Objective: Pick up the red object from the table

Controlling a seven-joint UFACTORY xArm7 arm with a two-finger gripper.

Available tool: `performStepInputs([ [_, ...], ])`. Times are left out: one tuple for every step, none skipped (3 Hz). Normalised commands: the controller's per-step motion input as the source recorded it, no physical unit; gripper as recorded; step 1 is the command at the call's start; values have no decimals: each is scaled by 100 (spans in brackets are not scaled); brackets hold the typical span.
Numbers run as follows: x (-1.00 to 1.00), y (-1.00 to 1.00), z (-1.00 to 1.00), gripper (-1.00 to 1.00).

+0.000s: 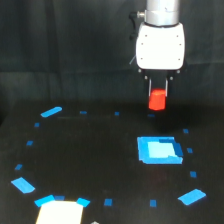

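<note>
Overhead, the arm is hanging down from the upper right of the frame, its white housing [160,46] sitting below a silver wrist. The hand [158,94] is pointing straight down beneath that housing, its two dark fingers [149,87] pinching the red object [157,100] between them. The block is showing as a small red-orange cylinder, upright, its lower part sticking out below the fingertips. It is appearing in the frame above the table [90,150], a little above centre on the right side; whether its base is touching the black surface or hanging clear, I cannot tell from here. Lower in the frame, a bright blue square patch [158,150] is lying flat on the table, well apart from the block. Small blue tape marks [51,111] are lying scattered around the dark surface in a rough ring. At the bottom left edge, a pale rectangular shape [59,212] is glaring white, too washed out to identify.
</note>
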Motion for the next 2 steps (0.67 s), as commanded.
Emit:
performStepInputs([
  [-72, -100, 100, -100],
  [-42, -100, 33, -100],
])
